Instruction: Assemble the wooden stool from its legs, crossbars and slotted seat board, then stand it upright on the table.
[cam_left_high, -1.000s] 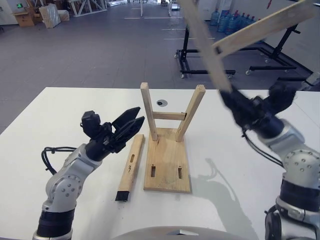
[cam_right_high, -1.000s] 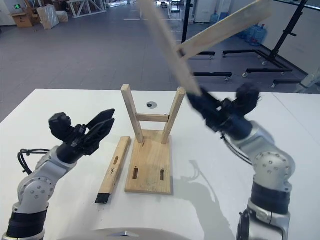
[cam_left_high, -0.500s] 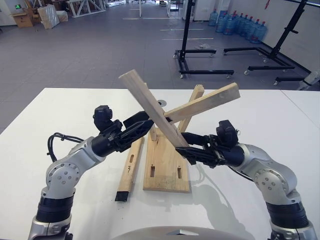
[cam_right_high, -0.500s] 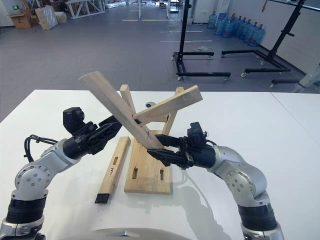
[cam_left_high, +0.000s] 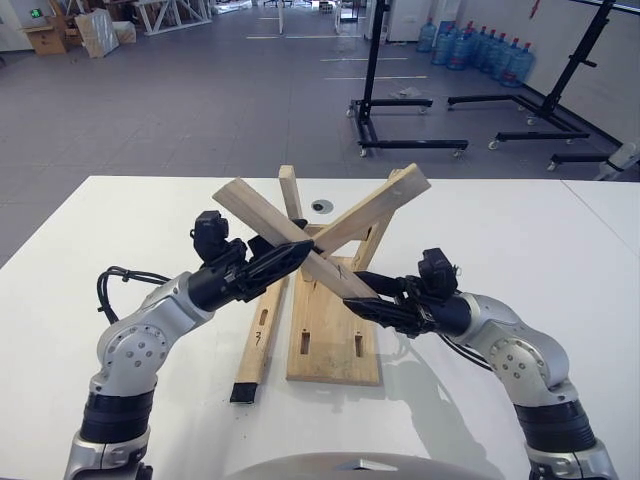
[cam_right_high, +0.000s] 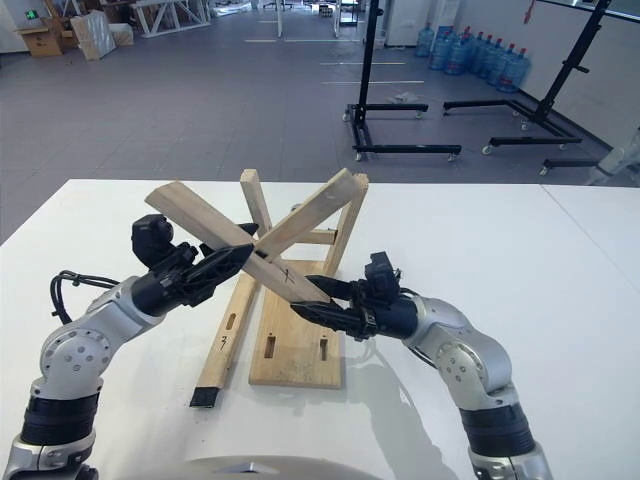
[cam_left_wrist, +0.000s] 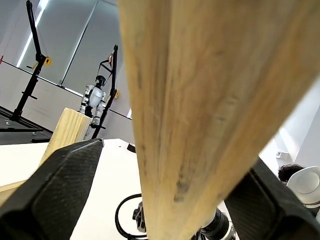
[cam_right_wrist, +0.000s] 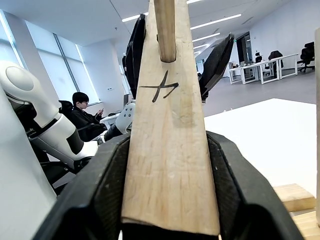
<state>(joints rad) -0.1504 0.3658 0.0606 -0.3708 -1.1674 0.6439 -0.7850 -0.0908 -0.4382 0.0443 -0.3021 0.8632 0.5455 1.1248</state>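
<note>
The slotted seat board lies flat mid-table. One leg pair with its crossbar stands slanted at the board's far end. A second leg frame hangs above the board, one leg with a crossbar joined to it. My right gripper is shut on the low end of the pen-marked leg. My left gripper is part open around that same leg higher up, wood between its fingers. A loose leg with slots lies left of the board.
A small dark hole sits in the white table behind the stool parts. Open tabletop lies to both sides. Black metal racks stand on the floor beyond the far edge.
My right arm swung the leg frame down from high on the right to just over the seat board. My left gripper moved in around its leg.
</note>
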